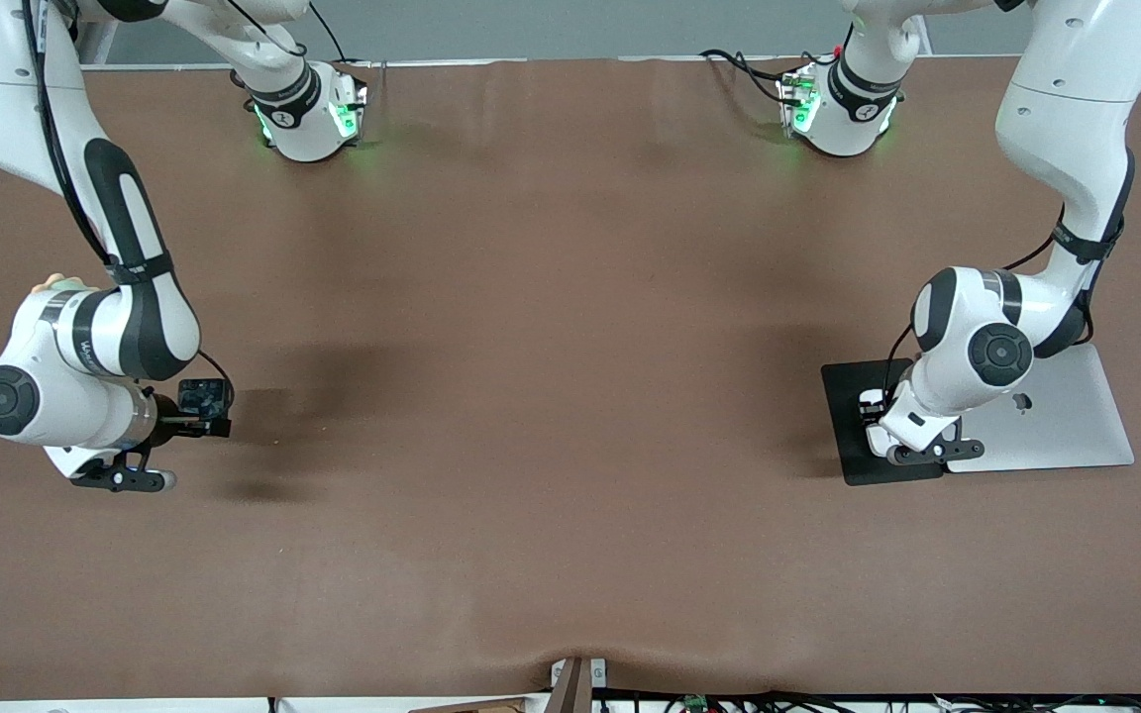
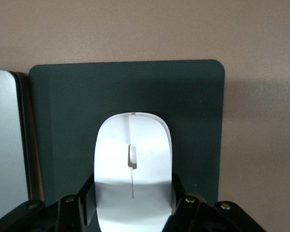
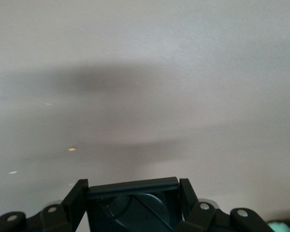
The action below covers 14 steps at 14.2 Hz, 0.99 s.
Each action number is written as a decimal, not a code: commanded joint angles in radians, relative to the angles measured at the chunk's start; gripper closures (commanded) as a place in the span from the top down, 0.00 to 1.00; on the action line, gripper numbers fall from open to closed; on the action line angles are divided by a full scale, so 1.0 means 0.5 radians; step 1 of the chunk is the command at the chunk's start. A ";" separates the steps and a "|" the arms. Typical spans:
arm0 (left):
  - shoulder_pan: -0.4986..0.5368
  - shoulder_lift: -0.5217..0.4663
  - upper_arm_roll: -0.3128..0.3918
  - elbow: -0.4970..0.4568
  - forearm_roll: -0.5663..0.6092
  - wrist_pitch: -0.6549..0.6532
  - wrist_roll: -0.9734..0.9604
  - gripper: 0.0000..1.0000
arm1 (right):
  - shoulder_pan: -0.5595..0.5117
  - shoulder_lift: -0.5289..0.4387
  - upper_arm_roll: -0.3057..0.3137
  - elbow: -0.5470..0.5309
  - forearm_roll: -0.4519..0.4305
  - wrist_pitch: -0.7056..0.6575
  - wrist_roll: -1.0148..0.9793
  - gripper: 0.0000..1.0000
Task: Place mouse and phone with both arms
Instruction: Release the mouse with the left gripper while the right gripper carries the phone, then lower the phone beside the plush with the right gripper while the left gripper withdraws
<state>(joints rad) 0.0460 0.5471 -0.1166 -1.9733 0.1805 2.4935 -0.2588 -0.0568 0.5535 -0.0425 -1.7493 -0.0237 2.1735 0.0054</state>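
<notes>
My left gripper [image 1: 876, 414] is shut on the white mouse [image 2: 133, 159], with a finger on each side of it [image 2: 178, 192]. It holds the mouse low over the dark flat pad [image 1: 853, 441] at the left arm's end of the table; the pad also shows in the left wrist view [image 2: 63, 121]. I cannot tell whether the mouse touches the pad. My right gripper [image 1: 189, 411] is shut on the small black phone [image 1: 204, 398] and holds it over bare table at the right arm's end. In the right wrist view the phone [image 3: 133, 203] sits between the fingers [image 3: 75, 198].
A closed silver laptop [image 1: 1056, 416] lies beside the dark pad, toward the left arm's end of the table; its edge shows in the left wrist view [image 2: 7, 145]. The brown table cover [image 1: 551, 347] spans the middle. Both arm bases stand along the edge farthest from the front camera.
</notes>
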 commanded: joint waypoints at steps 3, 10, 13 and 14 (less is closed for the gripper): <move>0.025 0.026 -0.015 0.017 0.050 0.047 0.017 0.39 | -0.141 -0.073 0.036 -0.330 -0.008 0.267 -0.063 0.00; 0.018 -0.081 -0.015 0.035 0.050 0.017 0.054 1.00 | -0.417 -0.043 0.039 -0.364 -0.008 0.236 -0.287 0.00; 0.015 -0.247 -0.024 0.129 0.026 -0.237 0.054 1.00 | -0.429 -0.012 0.039 -0.370 -0.008 0.233 -0.287 0.05; 0.012 -0.284 -0.028 0.227 0.022 -0.429 0.057 1.00 | -0.429 0.006 0.039 -0.367 -0.008 0.236 -0.281 0.17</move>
<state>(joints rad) 0.0470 0.4745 -0.1201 -1.9071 0.1806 2.4192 -0.2357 -0.2549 0.5574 -0.0429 -1.9217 -0.0238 2.2925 -0.1305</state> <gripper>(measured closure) 0.000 0.198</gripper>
